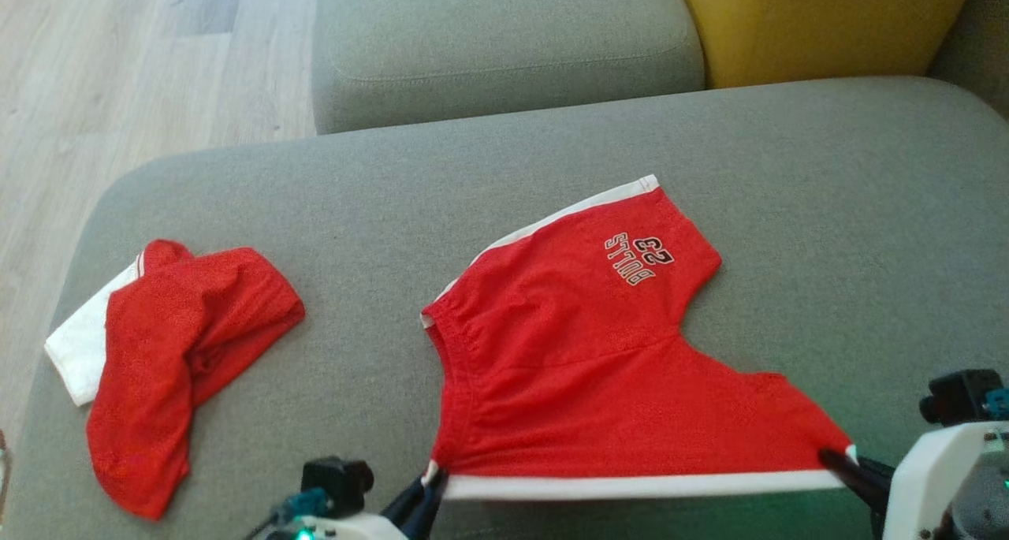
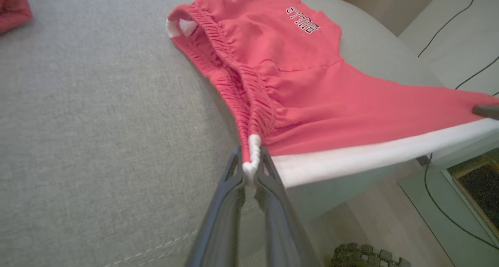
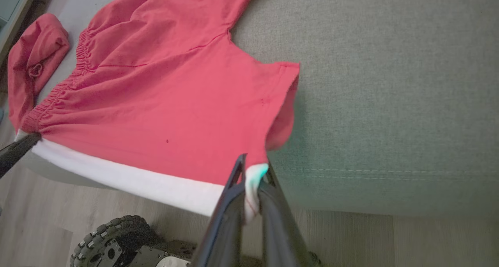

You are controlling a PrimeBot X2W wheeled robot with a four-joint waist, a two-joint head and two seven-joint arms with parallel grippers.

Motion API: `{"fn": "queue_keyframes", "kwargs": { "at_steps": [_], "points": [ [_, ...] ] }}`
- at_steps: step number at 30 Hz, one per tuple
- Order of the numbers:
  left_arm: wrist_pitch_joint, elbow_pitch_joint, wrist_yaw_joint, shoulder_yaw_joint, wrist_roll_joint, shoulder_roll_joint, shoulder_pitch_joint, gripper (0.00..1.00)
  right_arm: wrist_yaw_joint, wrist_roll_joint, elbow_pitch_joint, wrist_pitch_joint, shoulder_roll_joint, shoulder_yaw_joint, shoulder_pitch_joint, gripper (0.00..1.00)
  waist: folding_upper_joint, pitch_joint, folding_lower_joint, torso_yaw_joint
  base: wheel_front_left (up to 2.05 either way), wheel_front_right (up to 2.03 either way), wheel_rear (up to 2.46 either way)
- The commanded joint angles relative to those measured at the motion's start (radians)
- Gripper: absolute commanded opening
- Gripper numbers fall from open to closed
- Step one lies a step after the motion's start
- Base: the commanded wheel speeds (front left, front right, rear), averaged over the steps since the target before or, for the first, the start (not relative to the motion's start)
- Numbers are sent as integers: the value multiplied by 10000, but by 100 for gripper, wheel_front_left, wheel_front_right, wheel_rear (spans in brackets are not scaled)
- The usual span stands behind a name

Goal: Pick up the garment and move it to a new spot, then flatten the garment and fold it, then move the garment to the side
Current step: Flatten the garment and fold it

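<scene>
The shorts point(image 1: 575, 351) lie spread on the sofa point(image 1: 828, 209), just toward 5 o'clock of the head view's centre, with the printed leg reaching to 1 o'clock. Their white-striped near edge is taut between both grippers, at the seat's front edge. The left gripper point(image 1: 432, 483), at 6 o'clock, is clamped on the waistband corner. The right gripper point(image 1: 837, 457), at 4 o'clock, is clamped on the hem corner. A crumpled red garment point(image 1: 173, 351) lies at 8 o'clock, well apart.
</scene>
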Motion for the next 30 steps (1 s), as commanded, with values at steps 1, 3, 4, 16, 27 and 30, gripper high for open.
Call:
{"fn": "queue_keyframes", "kwargs": {
  "at_steps": [1, 3, 4, 16, 27, 30],
  "points": [
    [25, -472, 123, 477, -71, 176, -511, 0, -6, -133, -475, 24, -188, -34, -458, 0, -1, 31, 1, 2, 0, 0, 0],
    [182, -715, 251, 581, -178, 149, -592, 0, -6, -357, -674, 9, -56, -68, -677, 0, -1, 85, 1, 4, 0, 0, 0],
    [275, -822, 286, 595, -195, 144, -670, 0, -6, -486, -741, -87, 14, -133, -853, 0, -1, 116, 1, 4, 0, 0, 0],
    [1067, -1048, 107, 911, -609, -478, -2965, 0, -6, -1300, -78, -508, 454, -423, -4488, 0, -1, 1959, 1, 329, 0, 0, 0],
    [1143, 569, -349, 1256, -881, -1120, -5389, 0, -6, -1956, 2993, -874, 389, 439, -8087, 0, -1, 3903, 1, 857, 0, 0, 0],
    [1070, 876, -467, 1197, -849, -1217, -5691, 0, -6, -2056, 3603, -1030, 332, 656, -8541, 0, -1, 4119, 1, 961, 0, 0, 0]
  ]
}}
